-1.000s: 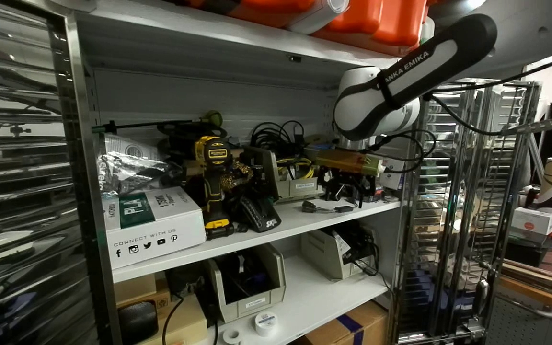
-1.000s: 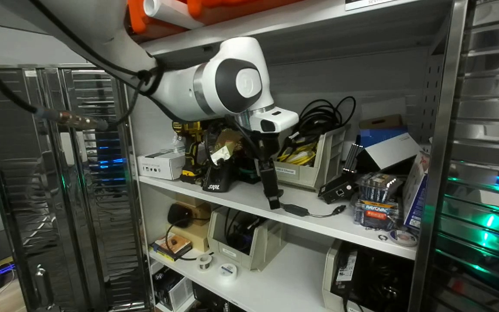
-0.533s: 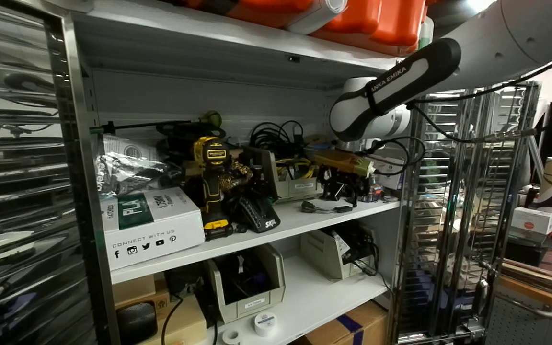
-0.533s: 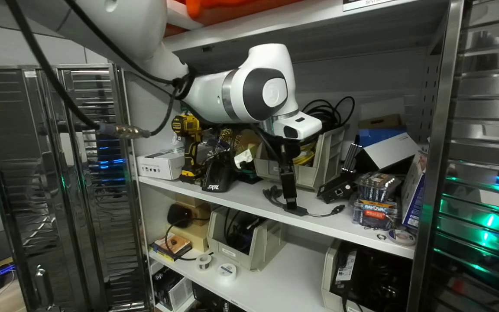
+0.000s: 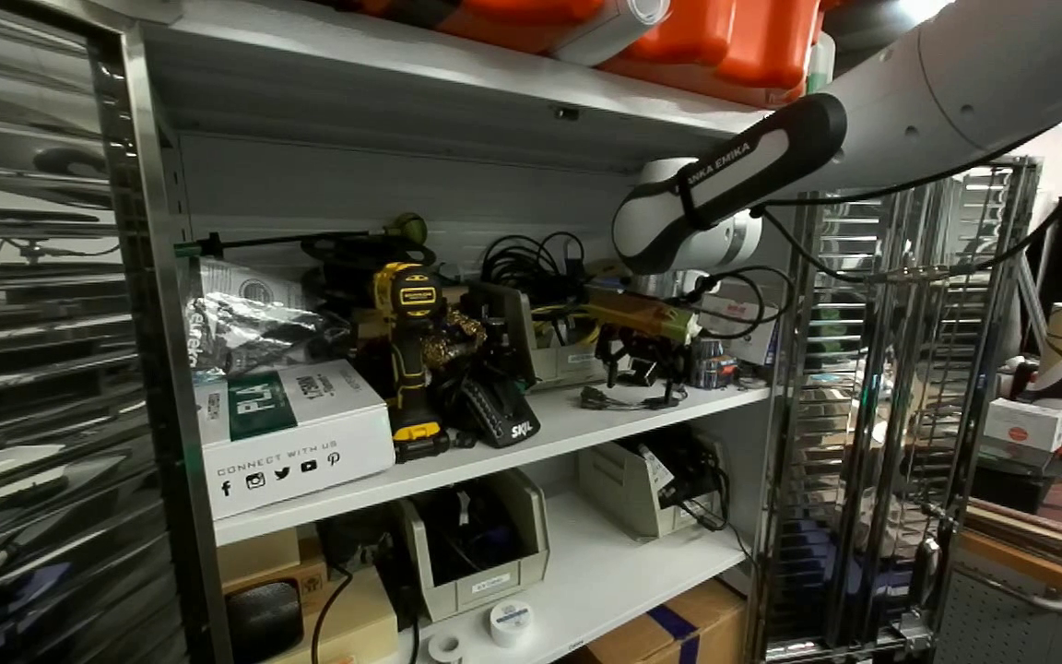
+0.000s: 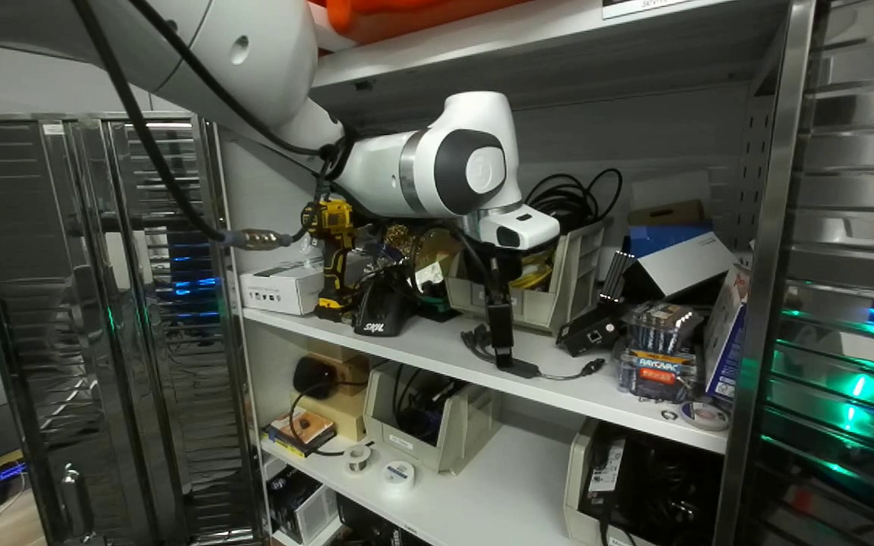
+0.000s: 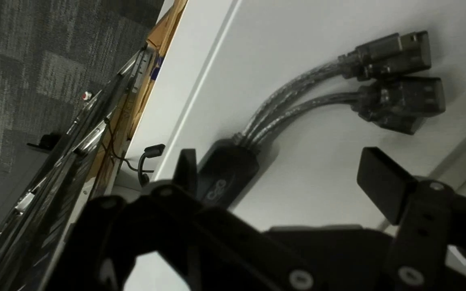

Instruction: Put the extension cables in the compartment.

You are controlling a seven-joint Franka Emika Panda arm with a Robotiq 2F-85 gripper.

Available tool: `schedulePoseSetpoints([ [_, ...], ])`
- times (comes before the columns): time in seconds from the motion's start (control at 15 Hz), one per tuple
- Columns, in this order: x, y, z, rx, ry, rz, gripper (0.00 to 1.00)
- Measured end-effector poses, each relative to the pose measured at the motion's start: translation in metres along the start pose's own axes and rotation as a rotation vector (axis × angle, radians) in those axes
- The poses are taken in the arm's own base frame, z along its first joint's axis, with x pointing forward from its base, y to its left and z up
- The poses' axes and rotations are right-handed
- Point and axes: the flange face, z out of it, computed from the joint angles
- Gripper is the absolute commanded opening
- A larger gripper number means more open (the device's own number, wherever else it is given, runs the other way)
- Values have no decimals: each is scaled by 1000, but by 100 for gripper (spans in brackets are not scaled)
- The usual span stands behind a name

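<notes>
A dark cable with a black body and several connector ends [image 7: 227, 171] lies on the upper shelf. It also shows in both exterior views [image 5: 600, 398] [image 6: 526, 370]. My gripper [image 7: 283, 180] is open with nothing between its pads, low over the shelf at the cable. In the wrist view the left finger [image 7: 186, 169] overlaps the black body and hides its lower end; contact cannot be told. The right finger [image 7: 382, 184] is apart from it. The gripper also shows in both exterior views [image 5: 646, 385] [image 6: 503, 358]. Which bin is the compartment is unclear.
A bin with yellow cables [image 6: 517, 303] stands behind the gripper. Two bins [image 5: 487, 586] [image 5: 619, 484] holding dark cables stand on the lower shelf. Battery packs [image 6: 657, 371], a black box [image 6: 589, 331], a drill [image 5: 411, 360] and a SKIL charger [image 5: 494, 410] stand nearby.
The arm has shifted along the shelf toward the cable's black body and come down slightly. The gripper stays open. The cable lies where it was.
</notes>
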Motion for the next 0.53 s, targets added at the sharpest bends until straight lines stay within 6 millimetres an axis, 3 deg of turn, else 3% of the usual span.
schedulePoseSetpoints([
  [0.53, 9, 8, 6, -76, -11, 5, 100],
])
